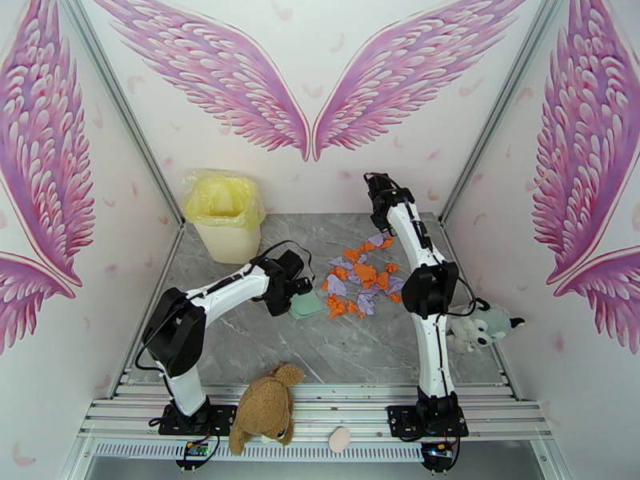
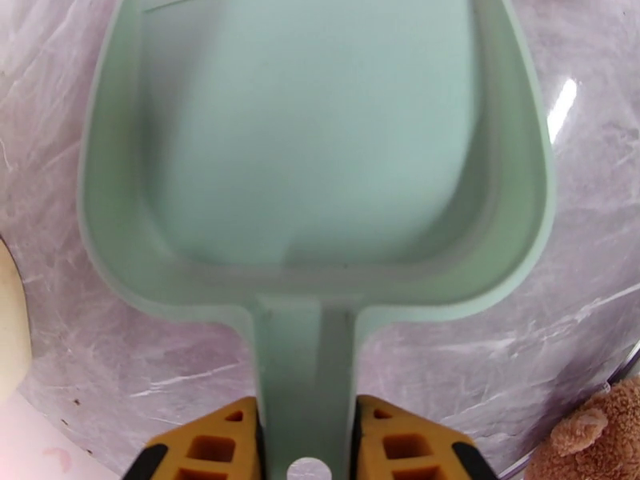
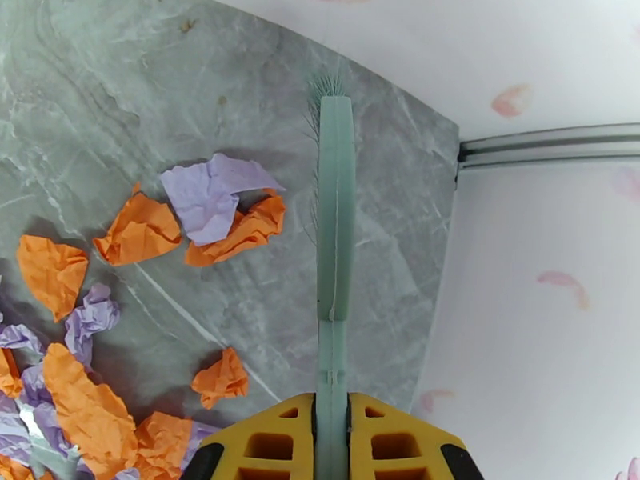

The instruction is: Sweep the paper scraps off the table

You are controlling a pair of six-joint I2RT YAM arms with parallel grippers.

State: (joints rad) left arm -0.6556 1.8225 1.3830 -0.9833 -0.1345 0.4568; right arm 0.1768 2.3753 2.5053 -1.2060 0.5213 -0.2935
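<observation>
**Left claw** (image 2: 304, 442): clamped on the handle of a mint dustpan (image 2: 312, 138). The pan sits low over the table (image 1: 264, 346) with nothing in it, just beside the paper scraps (image 1: 364, 278) heaped mid-table.

**Right claw** (image 3: 332, 442): clamped on a green brush (image 3: 334, 218) at the heap's far right edge.

**Handling:** short, low strokes toward the pan, with its lip pressed down.

**Bin** (image 1: 226, 218): yellow-bagged, far left corner; contents cannot be told.
</observation>
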